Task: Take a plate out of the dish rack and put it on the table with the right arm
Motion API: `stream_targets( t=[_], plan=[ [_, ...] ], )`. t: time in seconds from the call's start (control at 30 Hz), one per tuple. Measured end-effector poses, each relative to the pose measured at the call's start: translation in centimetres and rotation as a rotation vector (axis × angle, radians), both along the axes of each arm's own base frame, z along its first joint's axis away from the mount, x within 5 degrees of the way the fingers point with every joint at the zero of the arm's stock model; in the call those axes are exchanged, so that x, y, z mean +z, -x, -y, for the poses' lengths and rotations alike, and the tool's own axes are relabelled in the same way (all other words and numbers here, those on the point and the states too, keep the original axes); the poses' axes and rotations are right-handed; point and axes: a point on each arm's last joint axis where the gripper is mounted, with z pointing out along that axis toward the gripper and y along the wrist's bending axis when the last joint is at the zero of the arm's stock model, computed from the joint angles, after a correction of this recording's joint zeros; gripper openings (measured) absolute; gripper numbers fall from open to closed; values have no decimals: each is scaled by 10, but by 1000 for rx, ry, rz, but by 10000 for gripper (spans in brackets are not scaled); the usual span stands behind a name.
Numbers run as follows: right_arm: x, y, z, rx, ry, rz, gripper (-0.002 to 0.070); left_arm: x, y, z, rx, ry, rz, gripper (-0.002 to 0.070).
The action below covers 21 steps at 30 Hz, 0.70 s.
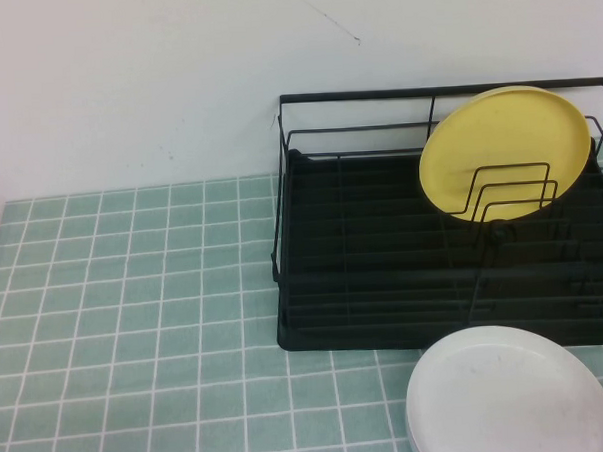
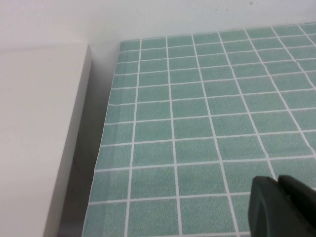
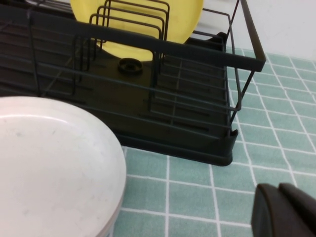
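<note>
The yellow plate (image 1: 505, 152) stands upright in the black wire dish rack (image 1: 384, 282) at the right of the green tiled table (image 1: 136, 323), leaning among the wire loop dividers. It also shows in the right wrist view (image 3: 133, 19) behind the dividers of the dish rack (image 3: 187, 138). My right gripper (image 3: 281, 195) is shut and empty, well above the tiles beside the rack's corner, apart from the plate. My left gripper (image 2: 279, 185) is shut and empty over bare tiles near the table's left edge. Neither arm shows in the high view.
A white plate (image 1: 509, 397) lies flat on the table in front of the rack, also in the right wrist view (image 3: 54, 158). A white wall runs behind the table. A pale surface (image 2: 34, 138) borders the table's left edge.
</note>
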Motion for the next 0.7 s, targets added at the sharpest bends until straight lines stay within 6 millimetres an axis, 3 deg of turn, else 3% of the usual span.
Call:
stream_targets(
  t=[0.17,0.53,0.7],
  plan=[
    [0,0,-2,5,-71,5,-1,0,0,0,0,0,0,-3],
    [18,-4,-8,-38,-598,166,-1,0,0,0,0,0,0,-3],
    [21,-4,-6,-51,-632,198,-1,0,0,0,0,0,0,-3]
  ],
)
